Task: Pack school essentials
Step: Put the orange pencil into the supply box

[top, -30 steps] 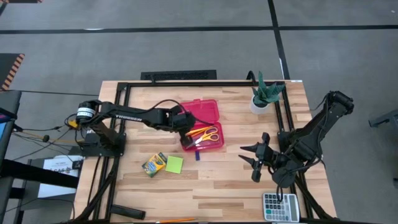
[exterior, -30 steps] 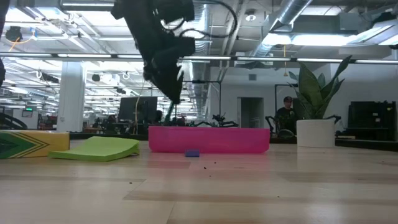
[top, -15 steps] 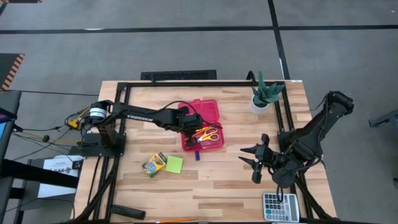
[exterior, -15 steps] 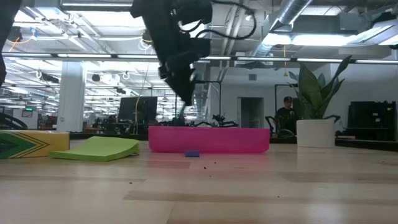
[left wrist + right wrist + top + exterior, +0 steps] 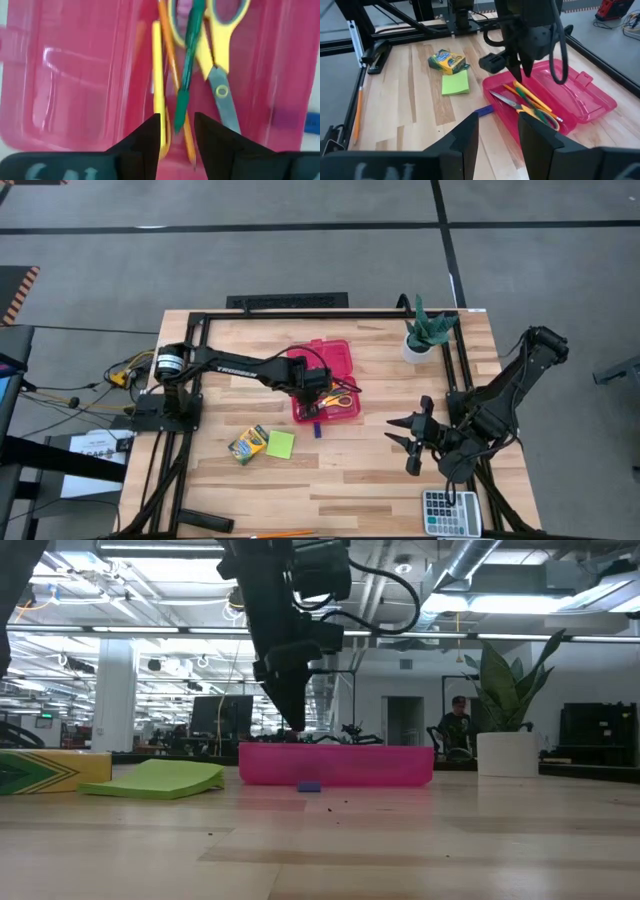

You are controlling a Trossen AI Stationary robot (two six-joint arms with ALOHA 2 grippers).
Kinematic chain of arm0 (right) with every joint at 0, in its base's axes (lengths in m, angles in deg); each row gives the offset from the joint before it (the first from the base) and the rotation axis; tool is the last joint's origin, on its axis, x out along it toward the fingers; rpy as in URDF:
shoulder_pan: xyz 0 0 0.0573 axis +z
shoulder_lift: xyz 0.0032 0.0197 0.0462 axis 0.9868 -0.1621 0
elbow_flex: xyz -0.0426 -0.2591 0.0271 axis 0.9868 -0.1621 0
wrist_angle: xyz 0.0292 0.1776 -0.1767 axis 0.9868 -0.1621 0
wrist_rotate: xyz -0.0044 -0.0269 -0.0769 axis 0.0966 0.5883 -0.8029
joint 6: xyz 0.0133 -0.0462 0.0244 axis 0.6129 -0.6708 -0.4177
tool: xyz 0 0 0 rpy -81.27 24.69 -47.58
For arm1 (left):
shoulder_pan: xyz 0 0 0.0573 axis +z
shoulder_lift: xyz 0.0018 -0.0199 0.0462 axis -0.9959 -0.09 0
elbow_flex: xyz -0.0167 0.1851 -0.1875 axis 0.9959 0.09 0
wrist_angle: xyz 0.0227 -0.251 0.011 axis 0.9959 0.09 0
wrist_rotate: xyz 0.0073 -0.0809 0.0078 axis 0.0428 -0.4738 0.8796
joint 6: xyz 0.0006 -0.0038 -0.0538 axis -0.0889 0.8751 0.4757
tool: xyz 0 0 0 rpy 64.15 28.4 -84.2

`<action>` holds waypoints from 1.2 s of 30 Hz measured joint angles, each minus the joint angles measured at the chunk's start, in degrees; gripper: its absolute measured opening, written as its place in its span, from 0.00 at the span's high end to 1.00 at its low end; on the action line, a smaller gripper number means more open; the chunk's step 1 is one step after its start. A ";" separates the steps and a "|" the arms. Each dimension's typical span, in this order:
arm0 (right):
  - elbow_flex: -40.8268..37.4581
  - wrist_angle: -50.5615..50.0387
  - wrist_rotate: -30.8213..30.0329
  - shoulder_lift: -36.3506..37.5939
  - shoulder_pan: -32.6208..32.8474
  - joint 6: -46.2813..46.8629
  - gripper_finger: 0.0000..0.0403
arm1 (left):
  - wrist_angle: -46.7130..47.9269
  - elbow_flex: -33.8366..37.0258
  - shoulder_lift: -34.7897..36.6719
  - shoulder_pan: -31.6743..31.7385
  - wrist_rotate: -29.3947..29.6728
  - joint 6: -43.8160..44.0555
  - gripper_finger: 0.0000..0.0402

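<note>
An open pink pencil case [image 5: 322, 358] lies mid-table. In its tray lie orange-yellow-handled scissors [image 5: 220, 60], an orange pencil [image 5: 172, 65], a yellow pen [image 5: 158, 75] and a green pen [image 5: 189, 60], which lies aslant over the scissors and pencil. My left gripper [image 5: 176, 120] hangs over the tray, pointing steeply down and open; the green pen's tip lies below the gap between its fingers, untouched. The crayon box [image 5: 248, 444], the lime sticky-note pad [image 5: 280, 444] and the tiny blue eraser [image 5: 317, 429] lie on the table nearer the front. My right gripper [image 5: 398, 432] waits open at the right.
A potted plant [image 5: 425, 332] stands at the far right and a grey calculator [image 5: 450, 512] lies at the near right corner. An orange pencil [image 5: 275, 533] lies along the near edge. A black frame [image 5: 200, 330] borders the table. Bare wood lies between the case and my right gripper.
My left gripper has gone toward the table's right edge and down, a little way, staying over the case's tray. The case, crayon box, pad and eraser have stayed where they were.
</note>
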 joint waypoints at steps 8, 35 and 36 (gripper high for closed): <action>0.00 -0.50 0.08 0.02 1.10 0.06 0.65 | 5.97 -3.95 3.68 -3.42 -12.05 4.24 0.71; 0.00 3.94 1.99 0.00 -1.46 1.80 0.63 | -12.68 -0.37 -6.84 -57.19 9.43 46.42 0.71; 0.00 3.92 2.36 0.00 -1.46 2.06 0.63 | -13.84 -0.37 -7.60 -57.39 9.62 47.33 0.71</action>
